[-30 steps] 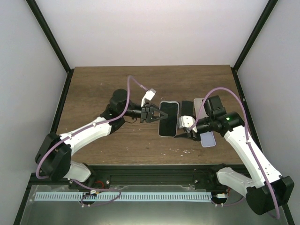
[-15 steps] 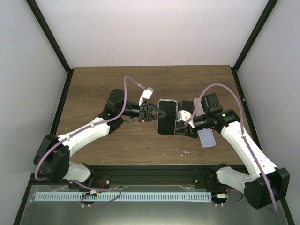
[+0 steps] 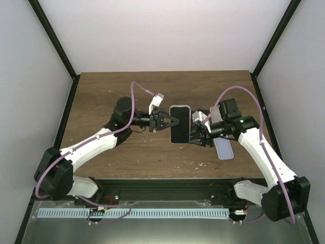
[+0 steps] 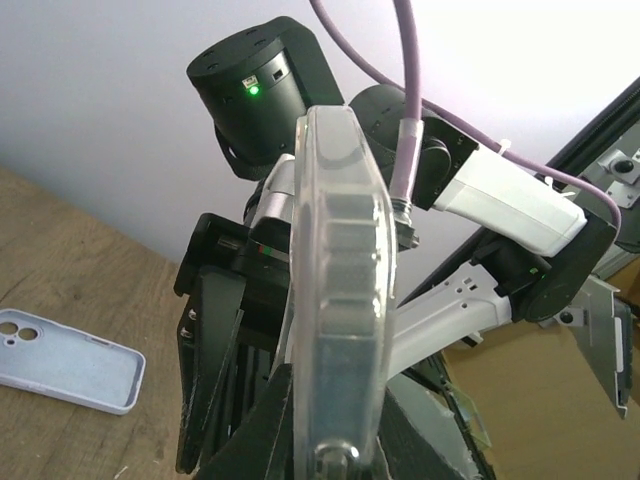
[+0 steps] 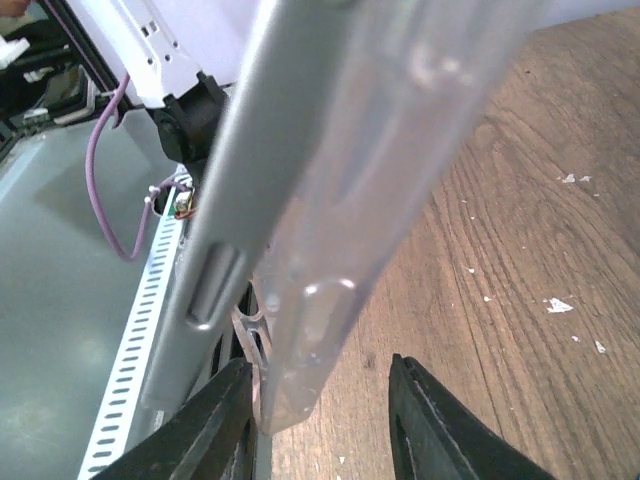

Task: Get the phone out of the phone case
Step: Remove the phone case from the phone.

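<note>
1. Closest to the near edge of the surface [image 3: 101, 91], toward its right side, a pale loose case [image 3: 224, 148] lies flat on the wood with its hollow side up. It lies partly under the right arm, and the left wrist view shows its camera cut-out.
2. A little farther in, about halfway between the left and right edges, the phone [image 3: 180, 124] sits between the two arms, screen up toward the overhead camera. It appears raised off the wood.
3. The phone is still inside the clear phone case [image 5: 400, 150]. In the right wrist view its silver side rail and a button show beside the see-through shell.
4. The left pincer [image 3: 169, 122] comes in from the left edge's side and is clenched on the phone's left long edge. In its own camera the cased phone stands edge-on between the black fingers [image 4: 215, 360].
5. The right pincer [image 3: 194, 134] meets the phone's right long edge. Its jaws are released and straddle the case's rim, with one finger [image 5: 215, 420] close against it and a clear gap at the other.
</note>
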Controlling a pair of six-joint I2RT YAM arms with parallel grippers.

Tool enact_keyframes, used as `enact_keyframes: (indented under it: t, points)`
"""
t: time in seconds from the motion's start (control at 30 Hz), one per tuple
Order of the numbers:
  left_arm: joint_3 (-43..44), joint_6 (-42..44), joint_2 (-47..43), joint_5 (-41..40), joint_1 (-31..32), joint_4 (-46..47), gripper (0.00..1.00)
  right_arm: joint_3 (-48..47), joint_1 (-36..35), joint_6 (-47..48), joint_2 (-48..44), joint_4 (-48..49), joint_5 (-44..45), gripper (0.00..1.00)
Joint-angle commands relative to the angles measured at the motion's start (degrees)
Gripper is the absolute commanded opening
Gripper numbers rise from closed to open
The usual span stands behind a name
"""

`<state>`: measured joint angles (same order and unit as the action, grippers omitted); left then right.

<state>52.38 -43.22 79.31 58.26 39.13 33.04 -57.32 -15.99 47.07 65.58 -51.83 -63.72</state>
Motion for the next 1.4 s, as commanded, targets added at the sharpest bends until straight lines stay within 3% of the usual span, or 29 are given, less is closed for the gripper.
enact_keyframes:
  t: [0.0, 0.53, 0.9, 0.97, 1.07, 1.2, 1.3, 1.37]
  points:
    - [-0.61, -2.42, -2.66, 13.47, 6.4, -2.95, 0.0, -5.35, 2.42, -7.89, -0.88, 15.69, 1.29, 0.38]
    - [-0.98, 5.0, -1.01, 10.42, 7.9, -12.18, 0.0, -9.1, 3.97, -26.99, -2.15, 21.19, -4.54, 0.5]
    - [-1.23, 4.84, 3.81, 10.73, 8.7, -10.27, 0.0, -9.34, 4.01, -29.29, -2.97, 23.33, -22.31, 0.64]
    - [-0.99, 4.7, 4.47, 10.39, 8.59, -10.27, 0.0, -8.86, 3.99, -30.34, -2.99, 24.07, -23.25, 0.58]
    - [-0.04, 3.87, 4.93, 7.86, 7.83, -10.7, 0.0, -7.07, 4.0, -33.63, -2.85, 25.92, -21.57, 0.37]
    - [0.85, 2.11, 4.29, -0.75, 5.54, -10.08, 0.0, -2.53, 3.97, -36.0, -3.24, 26.19, -17.46, 0.17]
    - [1.65, 1.58, 3.93, -8.75, 4.43, -9.68, 0.12, 2.24, 4.01, -39.81, -3.89, 28.33, -11.62, 0.01]
    - [2.16, 1.61, 4.01, -15.19, 4.21, -10.51, 0.22, 5.26, 4.0, -41.83, -4.11, 29.49, -8.33, 0.01]
